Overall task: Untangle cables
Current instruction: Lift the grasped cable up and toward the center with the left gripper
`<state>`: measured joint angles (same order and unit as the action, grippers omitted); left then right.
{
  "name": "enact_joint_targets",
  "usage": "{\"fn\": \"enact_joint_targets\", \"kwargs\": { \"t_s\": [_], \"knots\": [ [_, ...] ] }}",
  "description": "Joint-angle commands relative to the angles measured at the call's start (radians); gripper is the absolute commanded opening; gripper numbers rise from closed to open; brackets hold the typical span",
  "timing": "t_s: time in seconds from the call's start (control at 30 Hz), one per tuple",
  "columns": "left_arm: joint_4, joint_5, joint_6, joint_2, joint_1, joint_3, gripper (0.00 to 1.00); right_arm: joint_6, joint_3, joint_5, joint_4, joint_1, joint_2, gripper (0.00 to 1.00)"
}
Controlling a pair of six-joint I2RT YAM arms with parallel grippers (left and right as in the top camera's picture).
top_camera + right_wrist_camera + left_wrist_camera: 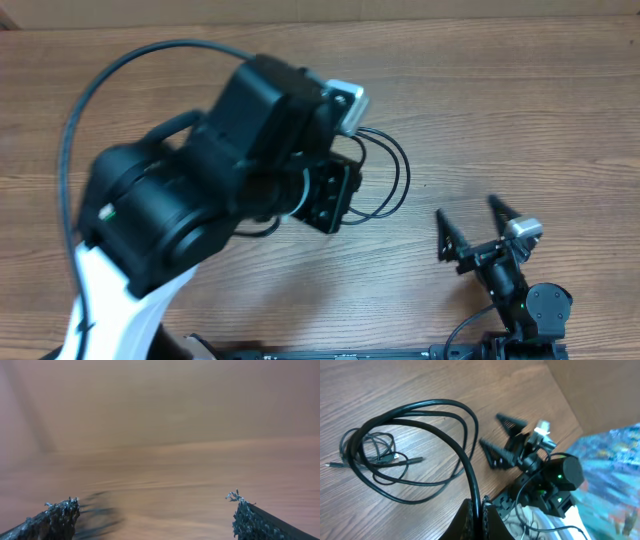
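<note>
overhead: left arm (190,200) hangs over table (520,100), cables (392,175) looping out beside its wrist; right fingers (448,230) spread, well apart from them | left wrist: left fingers (479,515) clamped on cables, thick loop trailing to thin bundle (375,455) flat on the table, likely to pull loop free | right wrist: fingers apart, nothing between, seemingly idle

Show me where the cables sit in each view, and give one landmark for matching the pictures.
Overhead: cables loop out beside the left arm's wrist, near the centre.
Left wrist: cables sprawl over the left half, strands running into the left claw at the bottom edge.
Right wrist: not in it.
Shared landmark: the open right claw, lower right overhead, central in the left wrist view, bottom corners in its own.
</note>
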<state>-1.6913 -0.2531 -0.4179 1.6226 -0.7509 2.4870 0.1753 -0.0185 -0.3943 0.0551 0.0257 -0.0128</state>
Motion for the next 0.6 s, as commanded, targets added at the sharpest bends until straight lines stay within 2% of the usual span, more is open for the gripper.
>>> {"fn": "enact_joint_targets", "kwargs": {
  "t_s": [0.0, 0.1, 0.27, 0.33, 0.43, 0.57],
  "knots": [
    [0.002, 0.078, -0.068, -0.029, -0.003, -0.007, 0.04, 0.241, 0.01, -0.323, -0.003, 0.003, 0.01, 1.0],
    [0.002, 0.117, -0.102, -0.024, -0.003, -0.01, 0.04, 0.36, 0.01, -0.391, -0.087, 0.003, 0.01, 1.0],
    [0.002, 0.157, -0.125, -0.012, -0.003, -0.035, 0.04, 0.435, -0.039, -0.493, -0.422, 0.005, 0.01, 1.0],
    [0.002, 0.163, -0.15, -0.007, -0.002, -0.039, 0.04, 0.433, -0.113, -0.447, -0.391, 0.015, 0.008, 1.0],
    [0.003, 0.15, -0.198, -0.001, -0.001, -0.039, 0.04, 0.377, -0.258, -0.407, -0.253, 0.042, -0.025, 1.0],
    [0.002, 0.036, -0.191, 0.001, -0.002, -0.039, 0.04, 0.276, -0.473, -0.441, -0.032, 0.063, -0.158, 1.0]
  ]
}}
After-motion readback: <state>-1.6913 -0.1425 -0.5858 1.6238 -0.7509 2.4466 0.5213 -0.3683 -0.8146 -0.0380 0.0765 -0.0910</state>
